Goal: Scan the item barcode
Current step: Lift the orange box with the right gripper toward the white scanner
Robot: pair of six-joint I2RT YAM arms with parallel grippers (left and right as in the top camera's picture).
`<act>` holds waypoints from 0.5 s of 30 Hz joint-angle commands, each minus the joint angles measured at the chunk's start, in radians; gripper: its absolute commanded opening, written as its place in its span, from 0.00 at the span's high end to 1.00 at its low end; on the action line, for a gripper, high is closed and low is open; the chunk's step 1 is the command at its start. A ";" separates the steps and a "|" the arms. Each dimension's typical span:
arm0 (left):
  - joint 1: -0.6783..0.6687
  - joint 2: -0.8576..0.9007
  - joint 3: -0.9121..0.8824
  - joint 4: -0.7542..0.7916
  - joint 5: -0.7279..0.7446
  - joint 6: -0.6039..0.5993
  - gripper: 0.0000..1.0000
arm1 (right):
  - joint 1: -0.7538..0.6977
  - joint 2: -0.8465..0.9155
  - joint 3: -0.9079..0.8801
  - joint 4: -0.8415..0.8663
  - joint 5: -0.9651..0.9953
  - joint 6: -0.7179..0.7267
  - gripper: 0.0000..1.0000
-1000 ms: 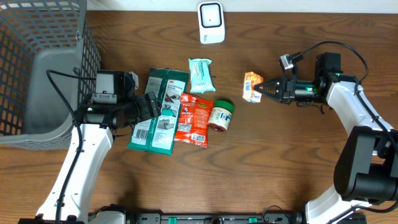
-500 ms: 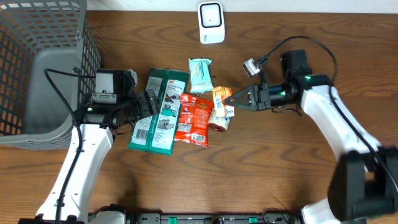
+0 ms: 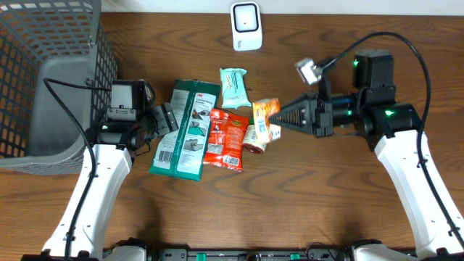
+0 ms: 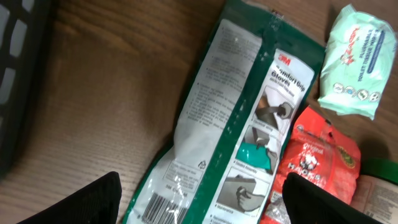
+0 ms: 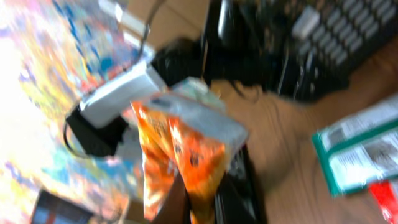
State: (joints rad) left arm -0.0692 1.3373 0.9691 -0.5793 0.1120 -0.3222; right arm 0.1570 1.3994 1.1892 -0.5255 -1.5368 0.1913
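Observation:
An orange snack packet hangs above the table, over the right edge of the item pile. My right gripper is shut on its right end. In the right wrist view the packet rises blurred from between the shut fingers of my right gripper; no barcode can be made out. A white scanner stands at the back middle. My left gripper is open at the left edge of a green 3M package. From the left wrist, that gripper straddles the package's barcode end without touching it.
A grey wire basket fills the left rear corner. The pile also holds a mint tissue pack, a red packet and a green-lidded jar, partly hidden under the orange packet. Bare wood lies in front.
The right arm carried the orange packet left from the table's right side to above the pile, then rose and drew back slightly right. The left gripper shifted slightly left.

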 commanded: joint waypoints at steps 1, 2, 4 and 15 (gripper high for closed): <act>0.000 0.000 0.017 -0.003 -0.020 -0.013 0.17 | 0.008 -0.010 0.008 0.187 -0.022 0.313 0.99; 0.000 0.000 0.017 -0.003 -0.020 -0.013 0.17 | 0.008 -0.010 0.008 0.241 -0.022 0.364 0.99; 0.000 0.000 0.017 -0.003 -0.020 -0.013 0.17 | 0.009 -0.010 0.008 0.292 -0.021 0.409 0.99; 0.000 0.000 0.017 -0.003 -0.020 -0.013 0.17 | 0.016 -0.009 0.007 -0.023 0.580 0.159 0.99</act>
State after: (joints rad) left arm -0.0692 1.3373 0.9691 -0.5793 0.1047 -0.3222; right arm 0.1596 1.3975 1.1915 -0.4747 -1.2423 0.4644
